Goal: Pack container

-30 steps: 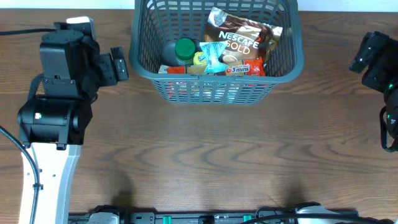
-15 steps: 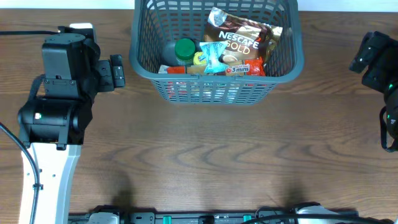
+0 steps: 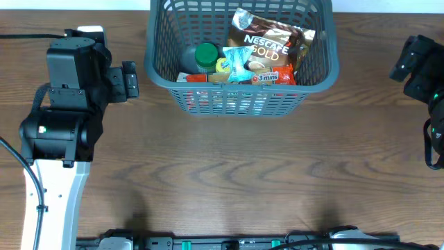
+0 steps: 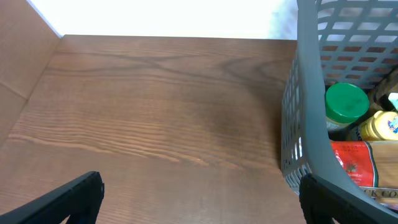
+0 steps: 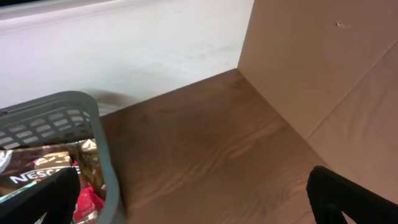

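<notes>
Wood-grain tabletop [image 3: 222, 173] shows no loose groceries anywhere in view. At the left, the left arm [image 3: 69, 83] sits just beside the basket [image 3: 236, 101], its jaws spread wide and holding nothing. The basket stands at the far middle, between the arms, with a green-lidded jar [image 3: 206, 54], a red packet [image 3: 284, 78] and a coffee bag [image 3: 270, 42] inside (smaller packs too). At the right, the right arm [image 3: 420, 66] keeps well apart, jaws likewise spread and bare. Packing looks finished, or nearly.
</notes>
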Controlling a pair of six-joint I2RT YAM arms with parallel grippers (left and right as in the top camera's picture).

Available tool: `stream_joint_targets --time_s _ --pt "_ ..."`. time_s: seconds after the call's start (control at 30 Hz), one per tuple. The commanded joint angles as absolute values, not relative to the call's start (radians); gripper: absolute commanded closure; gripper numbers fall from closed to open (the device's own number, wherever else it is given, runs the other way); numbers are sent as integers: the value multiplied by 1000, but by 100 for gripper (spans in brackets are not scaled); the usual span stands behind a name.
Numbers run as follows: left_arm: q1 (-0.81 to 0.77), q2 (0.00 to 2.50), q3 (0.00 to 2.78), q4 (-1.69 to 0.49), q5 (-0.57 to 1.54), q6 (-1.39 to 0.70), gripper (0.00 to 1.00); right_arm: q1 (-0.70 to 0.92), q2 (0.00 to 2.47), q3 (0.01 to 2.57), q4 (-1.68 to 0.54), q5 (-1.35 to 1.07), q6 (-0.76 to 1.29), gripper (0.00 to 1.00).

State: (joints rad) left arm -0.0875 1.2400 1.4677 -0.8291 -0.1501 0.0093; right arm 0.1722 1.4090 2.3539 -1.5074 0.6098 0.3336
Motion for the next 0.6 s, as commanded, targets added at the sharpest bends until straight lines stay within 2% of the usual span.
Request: stream_joint_targets --time_s 0.0,0.3,0.57 --pt "-83 1241 1478 -830 -167 29 1 164 1408 2352 -1511 616 347 1" --pt "-83 1241 1478 -830 -167 29 1 164 1396 2352 -1491 599 345 1" --pt "-83 1241 1478 -830 -166 29 1 164 1286 2318 -1254 462 344 1"
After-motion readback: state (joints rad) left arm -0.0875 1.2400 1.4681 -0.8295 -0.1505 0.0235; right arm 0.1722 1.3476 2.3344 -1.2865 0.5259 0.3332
